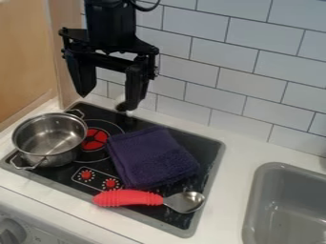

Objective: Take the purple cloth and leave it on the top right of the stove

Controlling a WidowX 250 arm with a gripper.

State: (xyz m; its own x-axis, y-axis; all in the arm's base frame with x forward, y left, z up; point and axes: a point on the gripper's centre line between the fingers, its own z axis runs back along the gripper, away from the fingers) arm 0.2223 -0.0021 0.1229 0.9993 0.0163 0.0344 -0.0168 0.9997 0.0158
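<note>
One claw [105,97], yours, above the stove's [213,164] back edge: two fingers spread wide, nothing held. One purple cloth [153,157], folded, mid-stove. One steel pot [51,140] left of it; one red-handled spoon [149,199] along the front.

Lighting's mod. bright & fairly even, w/ soft shading. Counter [232,176] is the brightest big area; wall [191,52] is a bit dimmer, approx. mid-light grey. Front panel [64,232] below counter sits in shade. Metal catches most glare: bright glints on pot [54,159] rim & inside, plus a highlight on the bowl of the spoon [153,198]. Stove [198,143] glass is v. dark w/ pale flecks of reflection, esp. near spoon. Cloth [153,157] looks matte, w/ darker folds. Sink [253,200] has a soft sheen inside.
</note>
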